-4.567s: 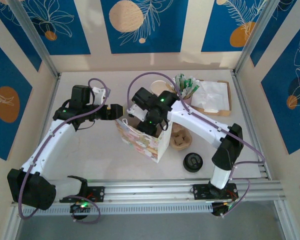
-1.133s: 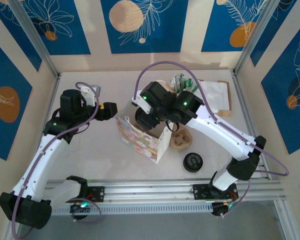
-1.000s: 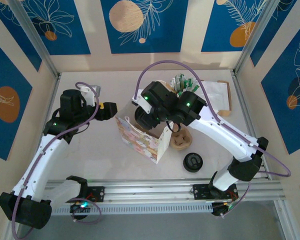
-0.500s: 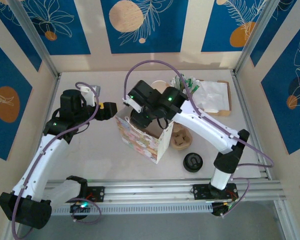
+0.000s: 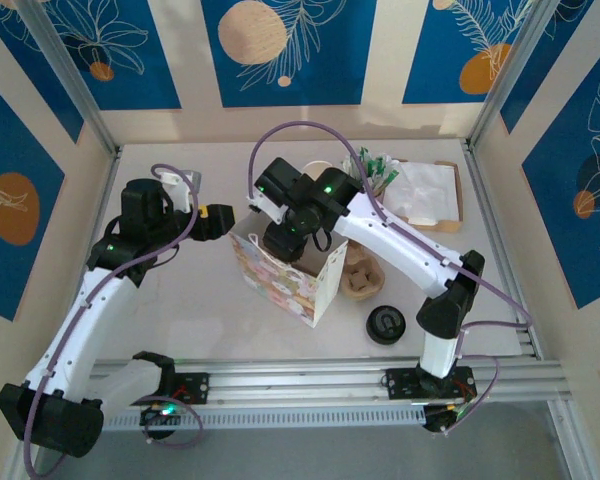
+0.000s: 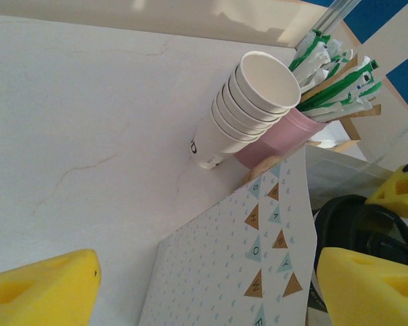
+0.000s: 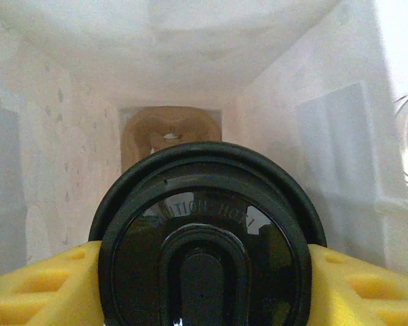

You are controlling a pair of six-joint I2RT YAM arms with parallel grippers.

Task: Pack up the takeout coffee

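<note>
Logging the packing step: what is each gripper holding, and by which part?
The right gripper pinches the black lid at its opposite sides, inside the bag; a brown item lies at the bottom. The left gripper is open, holding nothing.

My R pads [image 7: 34, 288] yellow, L pads [image 6: 44, 288] same. Lid [image 7: 200, 238] at R pads glossy black. Bag [image 6: 238, 265] white w/ tiny blue dots + brown & teal triangle bunting w/ letters; inside plain white. Cups [image 6: 251, 102] white, holder [image 6: 282, 136] pink, sticks [image 6: 330, 71] green/white. Carrier [image 5: 360, 275] brown. Walls [image 5: 290, 60] blue w/ orange discs, white leaf outlines. Table [image 6: 81, 115] off-white.
</note>
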